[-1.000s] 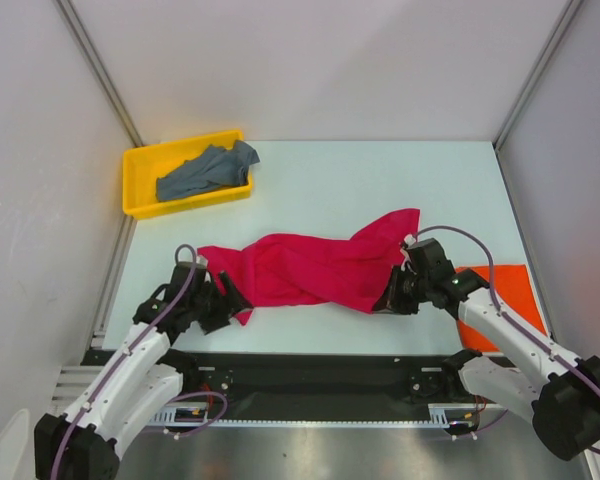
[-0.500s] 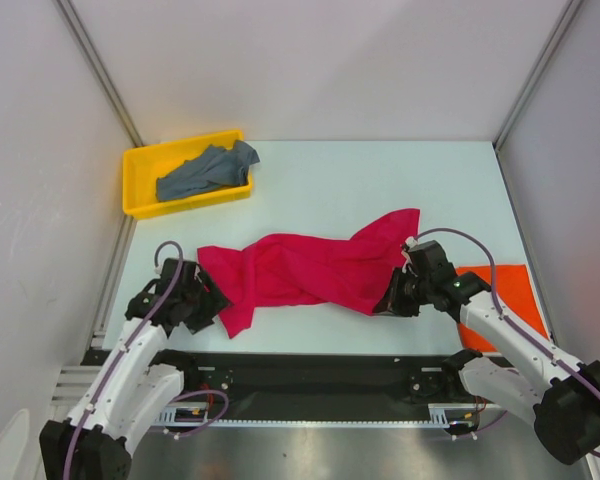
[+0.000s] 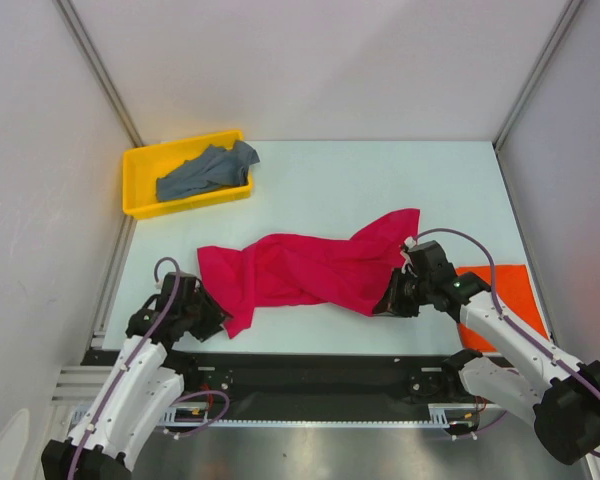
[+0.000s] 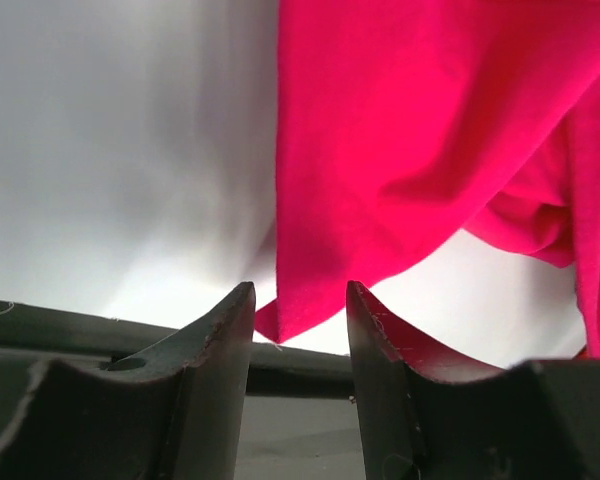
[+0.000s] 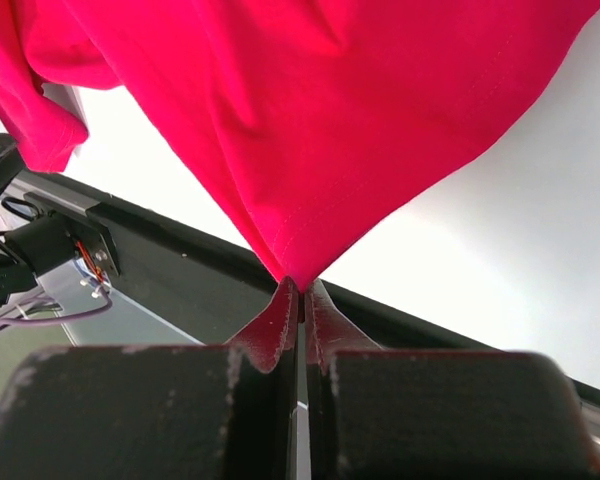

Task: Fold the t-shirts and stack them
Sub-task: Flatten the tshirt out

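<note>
Crimson-pink t-shirt (image 3: 310, 270) lies crumpled lengthwise across the near middle of the tabletop (image 3: 380, 180). Right gripper (image 5: 300, 288) is clamped on its near right corner, fingers pressed together on the cloth. Left gripper (image 4: 300, 300) has its fingers apart at the shirt's near left corner; the cloth tip hangs in the gap, unpinched. Grey-blue t-shirt (image 3: 205, 172) sits bunched in the yellow tray (image 3: 132, 195) at far left. Orange-red t-shirt (image 3: 515, 285) lies flat at the right edge, partly under the right arm
</note>
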